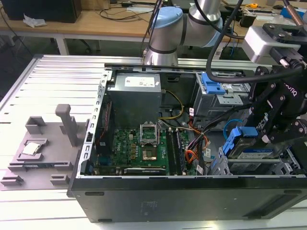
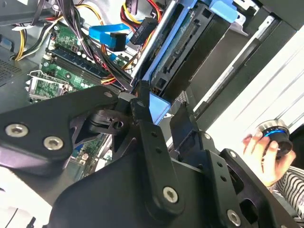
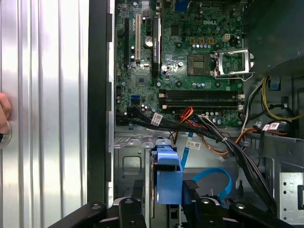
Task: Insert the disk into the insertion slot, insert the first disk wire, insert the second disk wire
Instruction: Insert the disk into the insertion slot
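Your disk (image 1: 256, 154), in its blue carrier, sits just off the motherboard (image 1: 139, 153), on the exterior view's right of it. It is at the grey cage of the insertion slot (image 1: 249, 168); how deep it sits cannot be told. You have the gripper (image 3: 164, 197) part open at the disk, its fingers (image 2: 142, 111) around the carrier's blue tab but not gripping it. The second disk wire (image 3: 219, 173) loops between the disk and the motherboard. In the second wrist view the first disk wire (image 2: 142, 29) ends in its dark plug just beside the blue cable's end, on the motherboard's side of the disk.
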`<state>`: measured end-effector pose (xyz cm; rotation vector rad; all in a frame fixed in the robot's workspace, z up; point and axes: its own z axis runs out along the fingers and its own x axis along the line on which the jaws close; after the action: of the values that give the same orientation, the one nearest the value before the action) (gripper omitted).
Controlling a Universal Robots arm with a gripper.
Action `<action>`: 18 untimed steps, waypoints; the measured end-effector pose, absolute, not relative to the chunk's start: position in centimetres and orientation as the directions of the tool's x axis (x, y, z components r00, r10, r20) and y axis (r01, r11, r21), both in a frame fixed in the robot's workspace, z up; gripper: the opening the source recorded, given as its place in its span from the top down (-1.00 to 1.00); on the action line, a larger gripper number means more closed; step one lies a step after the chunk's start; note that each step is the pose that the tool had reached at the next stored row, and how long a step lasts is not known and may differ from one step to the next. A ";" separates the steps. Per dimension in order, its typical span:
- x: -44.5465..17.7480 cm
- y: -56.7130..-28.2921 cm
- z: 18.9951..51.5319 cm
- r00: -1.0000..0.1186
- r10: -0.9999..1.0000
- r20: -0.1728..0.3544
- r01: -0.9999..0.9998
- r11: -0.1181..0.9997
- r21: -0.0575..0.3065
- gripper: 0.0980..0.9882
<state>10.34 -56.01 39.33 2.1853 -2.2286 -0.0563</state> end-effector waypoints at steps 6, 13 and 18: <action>10.3 -56.0 41.0 -0.020 -1.000 -0.015 -0.999 0.019 0.040 0.23; 10.3 -55.9 40.0 -0.018 -1.000 -0.024 -0.999 0.017 0.041 0.96; 11.3 -55.9 38.9 -0.016 -1.000 -0.023 -0.998 0.015 0.053 0.98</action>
<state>11.29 -55.89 38.92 2.1889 -2.2231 -0.0838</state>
